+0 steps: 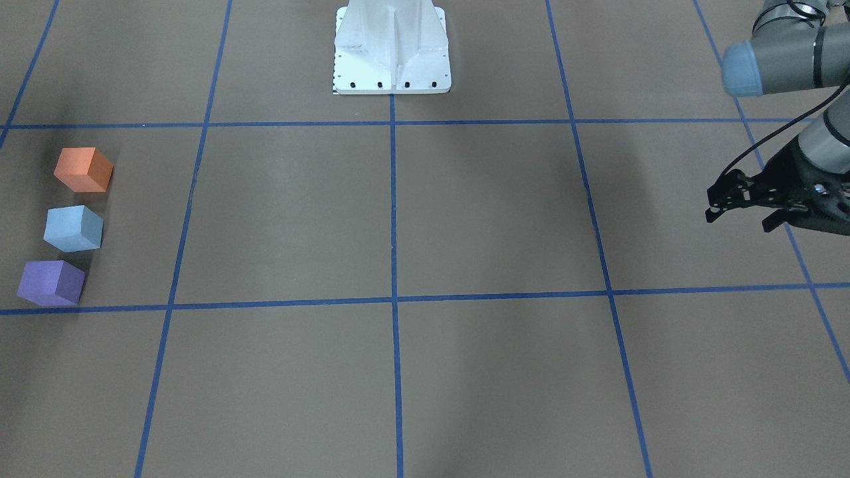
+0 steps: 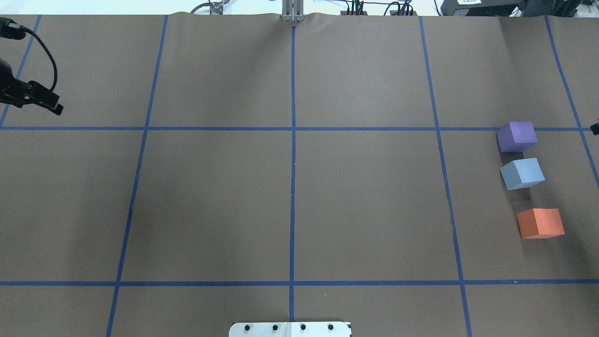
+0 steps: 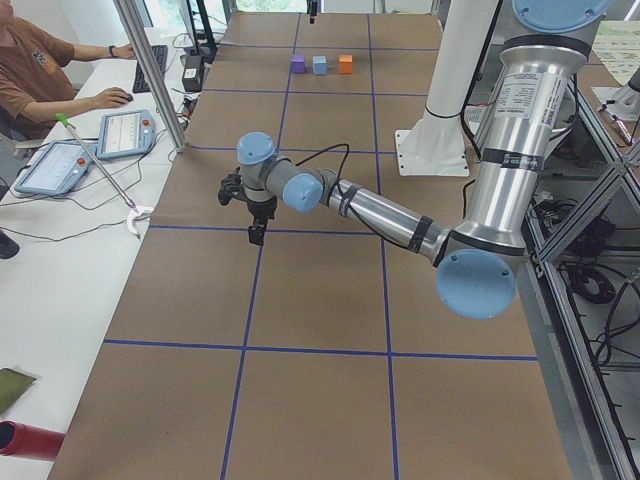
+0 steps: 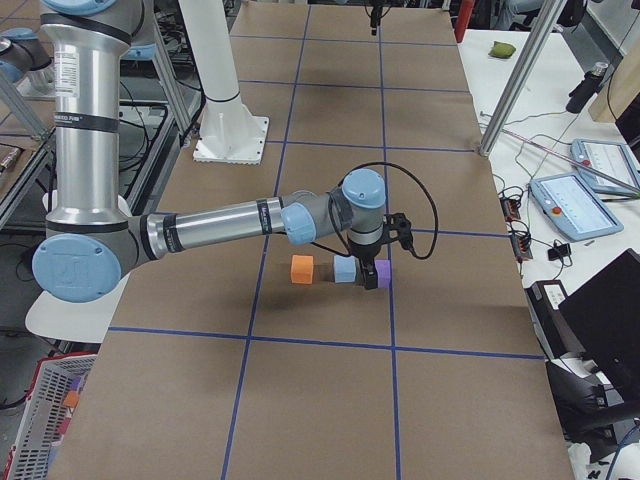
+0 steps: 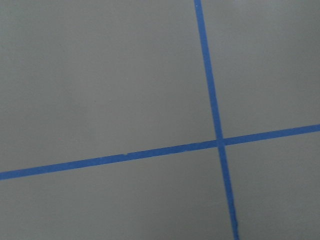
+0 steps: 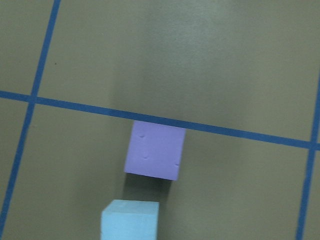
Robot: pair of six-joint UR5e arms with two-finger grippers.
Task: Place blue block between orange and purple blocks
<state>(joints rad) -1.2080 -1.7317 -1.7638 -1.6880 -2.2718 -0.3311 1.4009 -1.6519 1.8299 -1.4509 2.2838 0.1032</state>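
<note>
Look to the far left of the front-facing view for the blue block (image 1: 73,229). Sitting flat on the brown table (image 1: 465,212), free of any grip. Just above it in that view, the orange block (image 1: 83,169); just below it, the purple block (image 1: 51,282). Lined up in a neat row of three, with blue in the middle. Small gaps on both sides, so near its neighbours but not touching either. Looks like a finished job: blue in the middle spot, just as asked.

Now find the left gripper (image 1: 738,219) at the right edge of the same view. Fingers spread apart and empty. On the move, well apart from the row, most likely to keep out of the way of the other arm, the nearer one to the blocks.

Next, find the right gripper (image 4: 374,278) in the middle of the exterior right view, hanging over the purple end of the row. Can't tell whether spread or pinched, for lack of a clear look at its fingers. Seems to carry no block, judging by all three down on the table. Probably placed there for being the arm within reach of the row. As a guess for the next move: lift straight up and pull away gently, to avoid knocking the row crooked.
</note>
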